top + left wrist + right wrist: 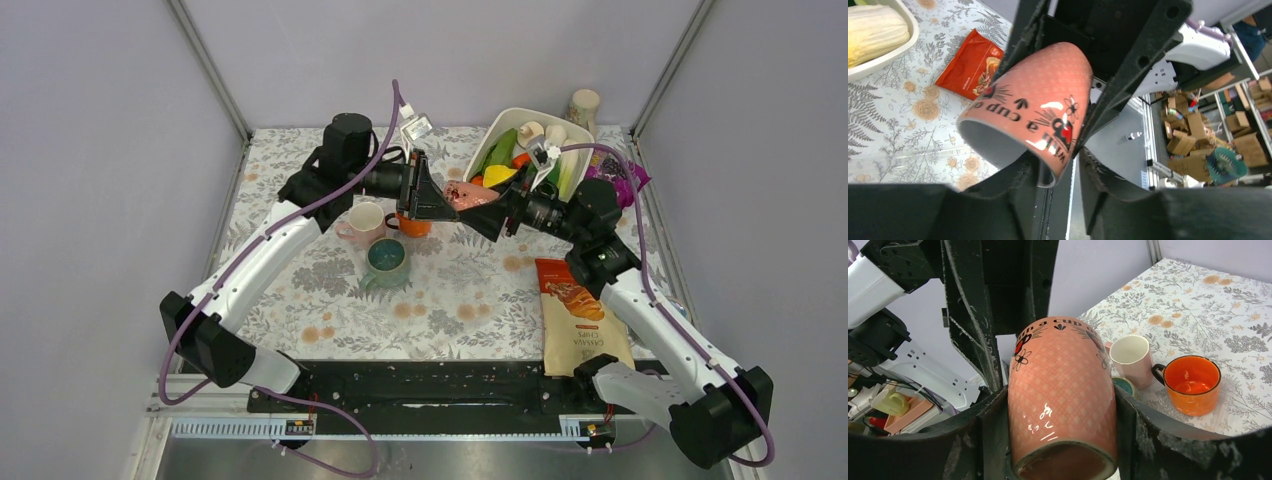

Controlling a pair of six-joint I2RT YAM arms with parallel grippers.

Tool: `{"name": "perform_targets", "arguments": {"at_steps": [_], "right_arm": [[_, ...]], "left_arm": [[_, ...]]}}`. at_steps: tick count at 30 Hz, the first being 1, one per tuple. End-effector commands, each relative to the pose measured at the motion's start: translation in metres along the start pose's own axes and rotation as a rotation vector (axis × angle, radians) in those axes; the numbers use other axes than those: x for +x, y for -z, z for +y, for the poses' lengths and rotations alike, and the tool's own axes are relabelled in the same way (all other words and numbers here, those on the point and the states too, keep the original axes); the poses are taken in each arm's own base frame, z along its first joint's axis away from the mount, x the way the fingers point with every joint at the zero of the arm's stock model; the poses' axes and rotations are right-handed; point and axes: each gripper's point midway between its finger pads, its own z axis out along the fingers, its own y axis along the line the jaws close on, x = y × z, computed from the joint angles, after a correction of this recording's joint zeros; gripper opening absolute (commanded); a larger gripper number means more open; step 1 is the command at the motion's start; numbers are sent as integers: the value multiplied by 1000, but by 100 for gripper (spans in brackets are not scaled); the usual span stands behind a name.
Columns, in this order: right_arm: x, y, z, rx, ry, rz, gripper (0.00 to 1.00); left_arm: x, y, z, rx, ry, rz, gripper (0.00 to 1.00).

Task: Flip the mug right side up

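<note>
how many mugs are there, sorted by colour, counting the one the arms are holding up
Salmon-pink printed mug, held in the air between both sets of fingers: 1
Pale pink mug: 1
Orange mug: 1
Teal-green mug: 1
Total: 4 mugs

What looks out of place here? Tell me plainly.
The pink mug is off the table, lying sideways in the right gripper, its rim at the left gripper. Nothing looks spilled or broken.
</note>
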Motion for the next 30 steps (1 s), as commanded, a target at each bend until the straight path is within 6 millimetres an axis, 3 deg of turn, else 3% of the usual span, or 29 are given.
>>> {"name": "perform_targets", "arguments": {"at_steps": [1, 5, 7, 14, 15, 17, 18, 20, 22, 23, 29, 30], "right_arm": [[-21, -5, 40, -179, 100, -61, 0], [-7, -13, 41, -232, 103, -15, 0], [-2, -17, 42, -258, 100, -2, 0], [-2, -18, 46, -276, 103, -5, 0], [-1, -17, 44, -268, 119, 1, 0], [4, -15, 39, -240, 149, 13, 0], [7, -14, 36, -225, 154, 19, 0], [9, -14, 35, -219, 149, 25, 0], [6, -16, 39, -242, 140, 11, 0], [4, -16, 41, -255, 136, 4, 0], [2, -17, 43, -254, 147, -7, 0], [4, -18, 40, -248, 152, 0, 0]], "left_arm": [[-24, -1, -13, 46, -36, -56, 28], [-24, -1, -20, 89, -28, -57, 18], [-23, -2, -23, 113, -17, -59, 2], [-17, 5, -28, 126, -83, -44, 0], [-18, 7, -32, 135, -95, -43, 6], [-22, 13, -33, 132, -93, -57, 39], [-25, 14, -33, 127, -96, -66, 48], [-28, 15, -33, 122, -94, -79, 55], [-28, 12, -31, 126, -71, -81, 56], [-27, 11, -29, 131, -59, -77, 52], [-13, 4, -11, 95, 5, -31, 1], [-12, 4, -7, 74, 4, -32, 0]]}}
